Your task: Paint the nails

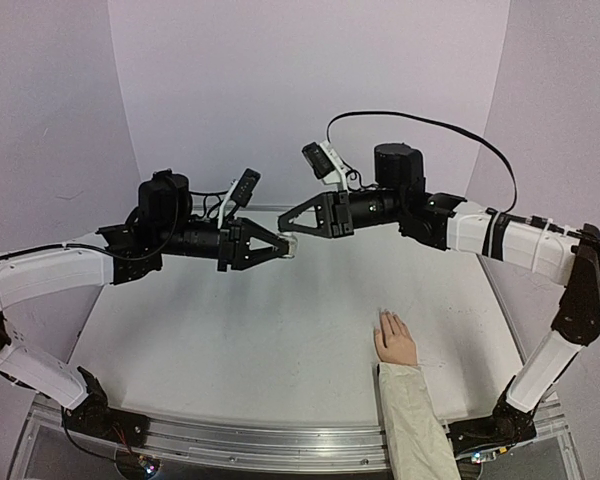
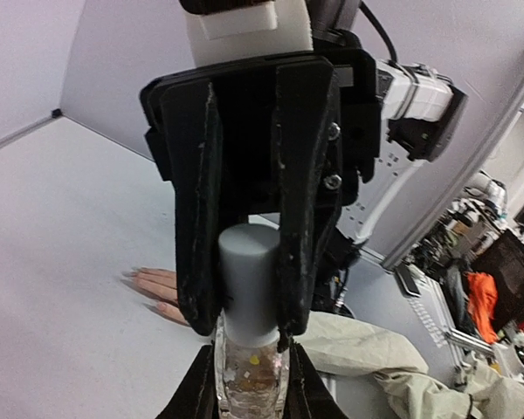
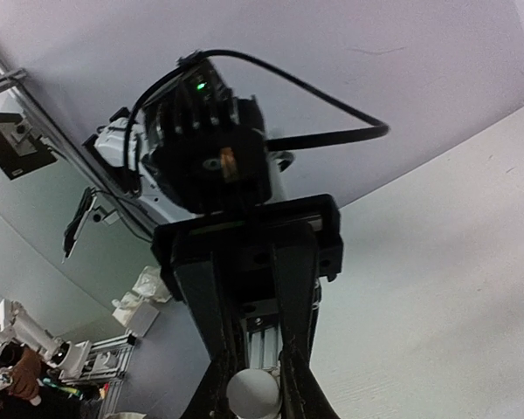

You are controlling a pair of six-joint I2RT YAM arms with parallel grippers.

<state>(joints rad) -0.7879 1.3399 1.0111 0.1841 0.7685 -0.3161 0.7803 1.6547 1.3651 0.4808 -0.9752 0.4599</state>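
Observation:
A pale hand (image 1: 395, 340) with a cream sleeve (image 1: 412, 420) lies flat on the table at the front right. Its nails (image 1: 385, 317) are barely distinguishable. The hand also shows in the left wrist view (image 2: 157, 288). Both grippers meet in the air above the table's middle. My left gripper (image 1: 278, 246) is shut on a small clear bottle (image 2: 249, 380). My right gripper (image 1: 296, 238) faces it and is shut on the bottle's white cap (image 2: 249, 279). The cap shows end-on in the right wrist view (image 3: 253, 397). No brush is visible.
The white table (image 1: 230, 340) has purple walls behind it and at both sides. A metal rail (image 1: 280, 445) runs along the near edge. A black cable (image 1: 430, 125) loops above the right arm.

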